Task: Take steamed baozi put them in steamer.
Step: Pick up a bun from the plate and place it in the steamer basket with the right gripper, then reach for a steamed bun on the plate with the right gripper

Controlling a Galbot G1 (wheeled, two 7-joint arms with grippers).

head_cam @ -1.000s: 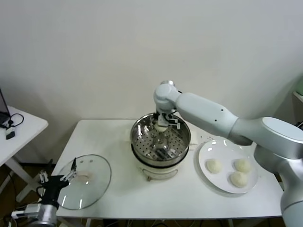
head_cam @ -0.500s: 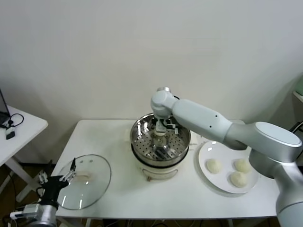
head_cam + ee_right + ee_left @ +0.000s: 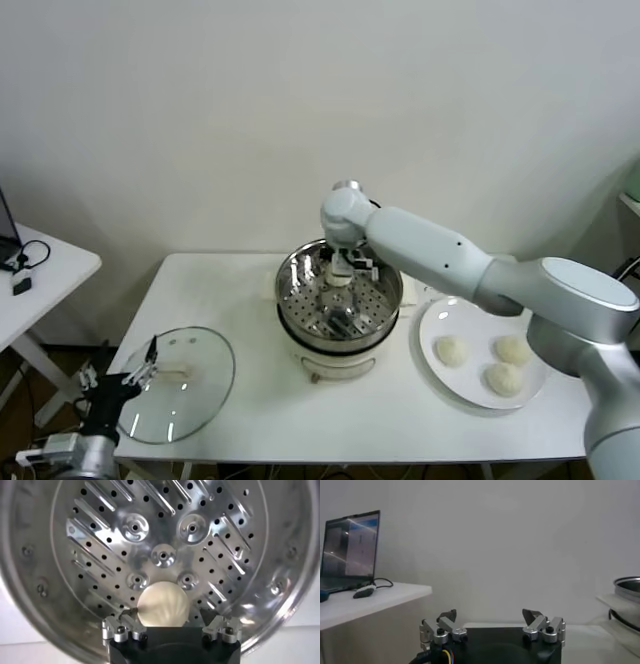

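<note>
Nearest the robot, the left gripper (image 3: 125, 383) sits parked low at the front left corner of the white table (image 3: 250, 300), just beside the edge of the glass lid (image 3: 180, 382) that lies flat on the tabletop. The left wrist view shows its fingers (image 3: 447, 622) spread apart with nothing between them.

On the right side of the table a white plate (image 3: 430, 345) carries three steamed buns (image 3: 451, 350), two touching and the left one clear of them.

Further back, at the table's middle, the steel steamer basket (image 3: 300, 290) sits on its white cooker base (image 3: 335, 362). The right arm reaches in from the right, and the right gripper (image 3: 341, 272) hangs over the rear part of the basket, pointing down into it. In the right wrist view its fingers (image 3: 121, 628) stand wide apart on either side of a fourth bun (image 3: 163, 605). That bun rests on the perforated floor of the basket (image 3: 165, 555), off centre towards the wall. Whether the fingertips touch the bun cannot be told; the jaws are spread wider than the bun and are not clamping it.

Off to the far left stands a second white table (image 3: 45, 270) with a cable and a small dark item on it; the left wrist view shows a laptop (image 3: 350, 550) there. A plain white wall closes the scene behind.
</note>
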